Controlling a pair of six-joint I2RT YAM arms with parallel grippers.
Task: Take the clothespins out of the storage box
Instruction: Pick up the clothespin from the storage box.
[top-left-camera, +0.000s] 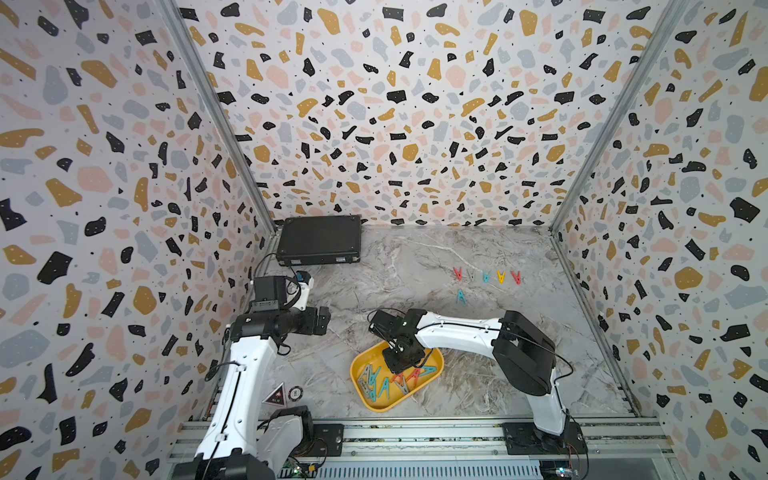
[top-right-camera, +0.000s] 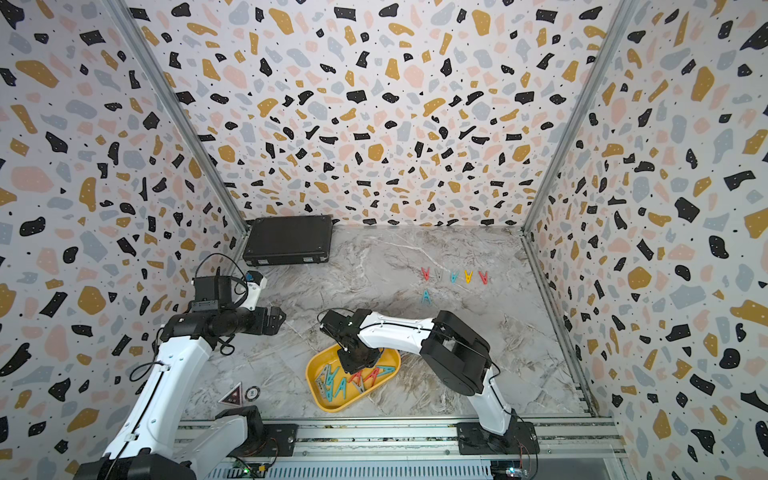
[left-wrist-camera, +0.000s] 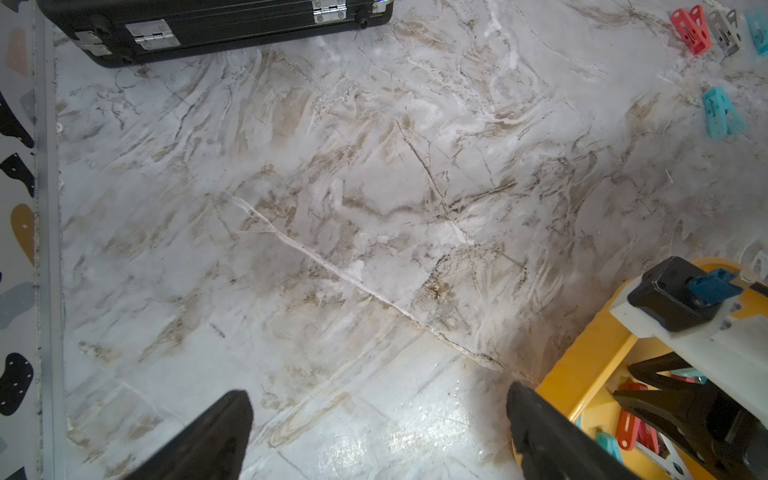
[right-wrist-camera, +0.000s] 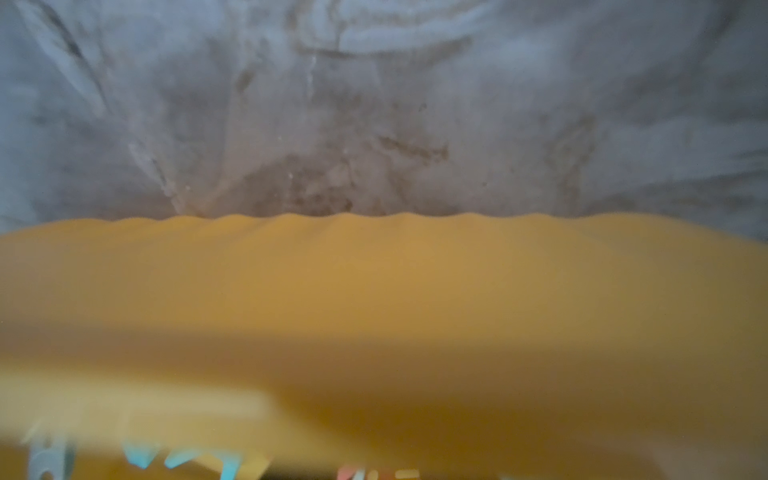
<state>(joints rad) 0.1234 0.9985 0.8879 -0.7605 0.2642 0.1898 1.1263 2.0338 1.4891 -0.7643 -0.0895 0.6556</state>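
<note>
Status from my end. The storage box (top-left-camera: 382, 402) (top-right-camera: 332, 405) sits on the counter (top-left-camera: 415, 257) near the front rail. It's turned at an angle, roughly midway between the two arm bases. Most of the clothespins (top-left-camera: 386, 382) (top-right-camera: 345, 382) lie loose inside it: teal, red, grey and a yellow one, piled toward its left and front part.

Six are already out on the counter. A row of five (top-left-camera: 486, 275) (top-right-camera: 454, 276) sits toward the back right, reading red, grey, teal, yellow, red, close together but not touching. A lone teal pin (top-left-camera: 460, 296) (top-right-camera: 426, 296) lies just in front of the row's left end.

The right arm (top-left-camera: 457, 332) reaches across from its base and points down into the box. In both top views its wrist hides the tips. In the left wrist view I see the right fingers (left-wrist-camera: 673, 374) down among the pins with a narrow gap between them and a red pin (left-wrist-camera: 629, 424) right at the tips. I can't tell whether they have hold of it. The right wrist view is blurred: the storage box (right-wrist-camera: 374, 282) fills most of it, with smeared pin colours along one edge.

The left fingers (left-wrist-camera: 216, 432) are spread fully with nothing between them. They hang above bare counter just beside the box, not over it.

The black case (top-left-camera: 319, 239) (top-right-camera: 289, 239) lies flat in the back left corner, lid down, well apart from the pins and the box.
</note>
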